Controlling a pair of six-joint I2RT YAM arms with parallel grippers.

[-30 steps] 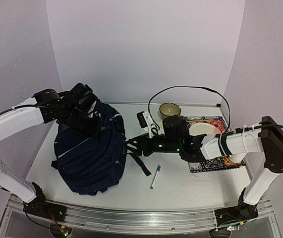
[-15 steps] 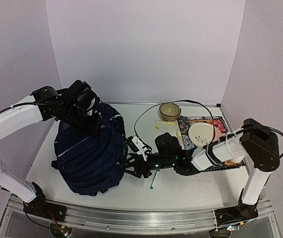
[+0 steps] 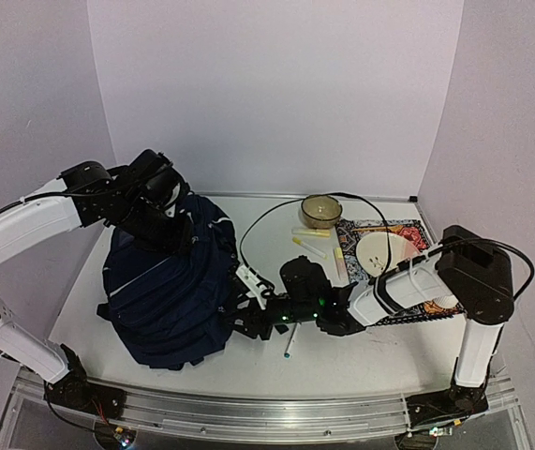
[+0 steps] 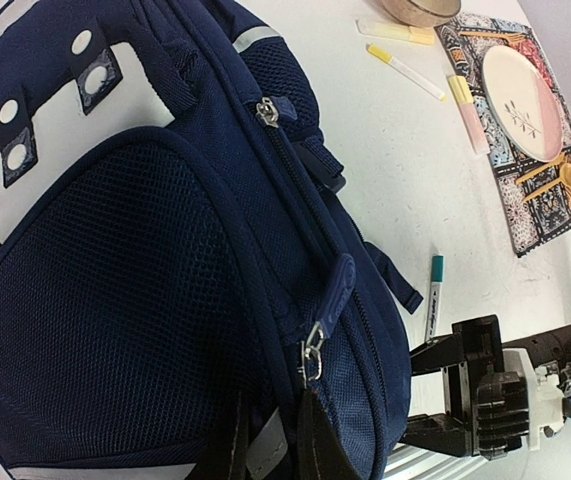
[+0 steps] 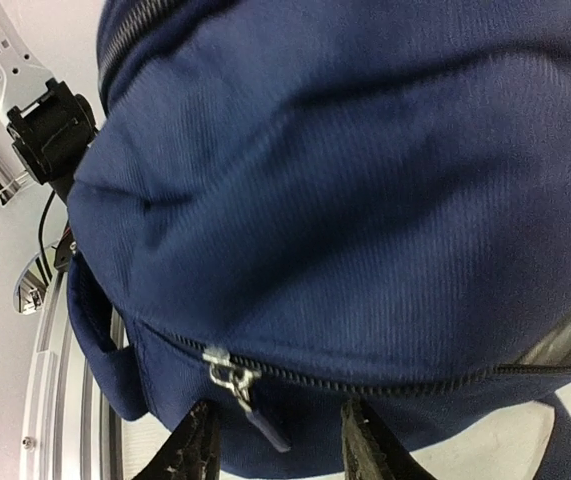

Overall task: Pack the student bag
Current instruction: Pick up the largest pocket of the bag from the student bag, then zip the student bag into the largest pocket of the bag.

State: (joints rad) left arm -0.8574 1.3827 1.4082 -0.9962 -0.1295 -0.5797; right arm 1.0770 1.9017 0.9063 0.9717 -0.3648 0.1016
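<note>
The student bag [image 3: 169, 281], dark navy with white stripes, lies at the left of the table. It fills the left wrist view [image 4: 165, 250] and the right wrist view [image 5: 345, 180]. My left gripper [image 3: 159, 223] is at the bag's far top edge, shut on a fold of bag fabric with a grey strip [image 4: 275, 450]. My right gripper [image 3: 245, 323] is at the bag's lower right side and also shows in the left wrist view [image 4: 460, 400]. It is open [image 5: 285, 450], and a metal zipper pull [image 5: 233, 378] hangs between its fingers [image 5: 203, 445].
A teal-capped pen [image 3: 291, 340] lies close to my right gripper. Further right are a patterned mat [image 3: 408, 305] with a white plate [image 3: 379, 251], a bowl [image 3: 321, 210] and yellow and pink markers [image 3: 310, 246]. A black cable [image 3: 258, 220] loops over the table.
My right arm has swung left and nearer, from mid-table to the bag's lower right side, dragging its cable along. My left gripper has stayed on the bag's top.
</note>
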